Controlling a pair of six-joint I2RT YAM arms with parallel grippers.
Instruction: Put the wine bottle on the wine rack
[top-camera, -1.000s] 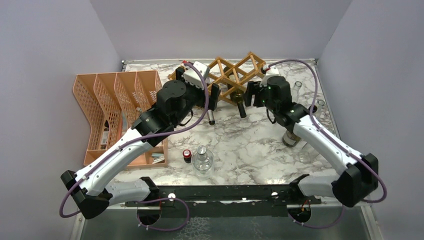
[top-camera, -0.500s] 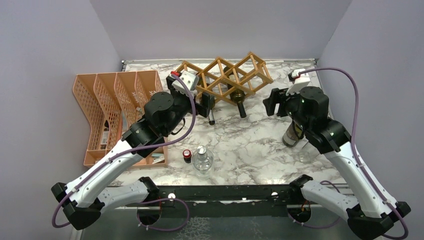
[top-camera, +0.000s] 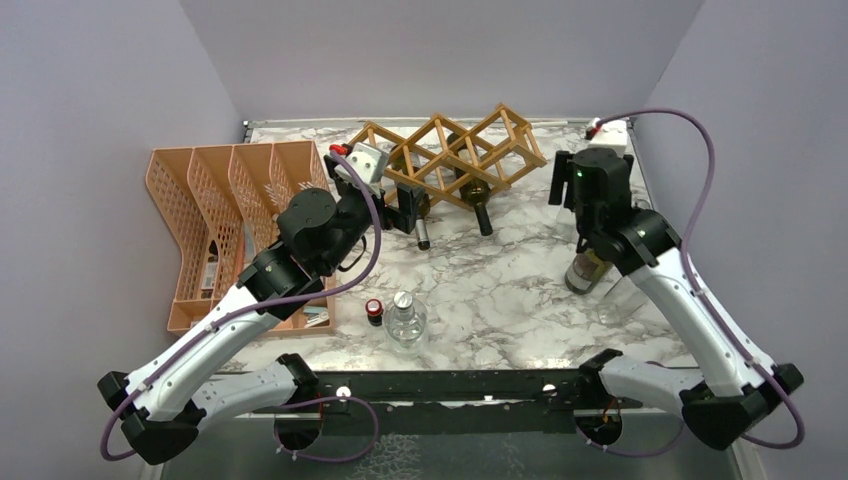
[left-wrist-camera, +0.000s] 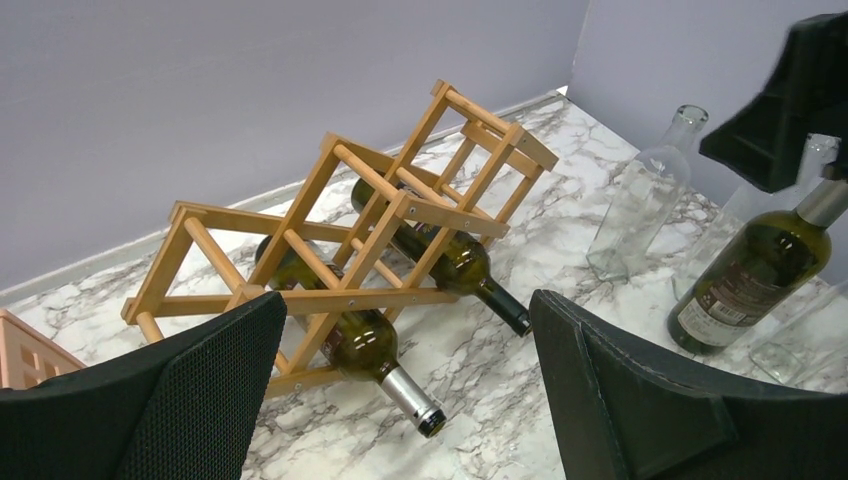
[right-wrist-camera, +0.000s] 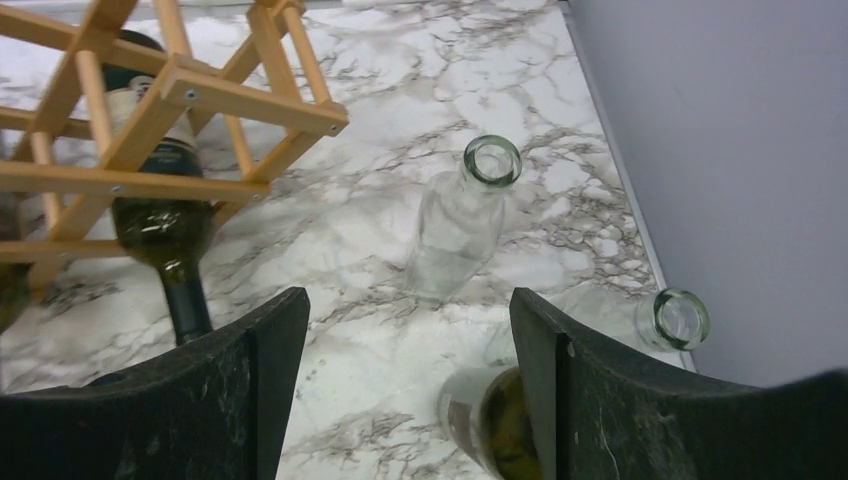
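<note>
The wooden wine rack (top-camera: 450, 160) stands at the back of the table with two dark bottles lying in it, one with a silver neck (top-camera: 421, 232) and one with a dark neck (top-camera: 483, 214). A green wine bottle (top-camera: 585, 270) stands upright at the right, partly under my right arm. My right gripper (top-camera: 572, 195) is open and empty above it; the bottle (right-wrist-camera: 490, 420) shows under its right finger. My left gripper (top-camera: 395, 205) is open and empty in front of the rack (left-wrist-camera: 380, 230). The upright bottle (left-wrist-camera: 755, 275) also shows in the left wrist view.
Clear glass bottles (right-wrist-camera: 460, 215) (right-wrist-camera: 682, 320) stand near the right wall. Another clear bottle (top-camera: 405, 320) and a small red-capped item (top-camera: 374, 310) stand near the front. The orange mesh organiser (top-camera: 235, 200) is at the left.
My right gripper has pulled away from the rack to the right, over the upright bottle. My left gripper has drawn back a little to the left. The bottles in the rack have not moved.
</note>
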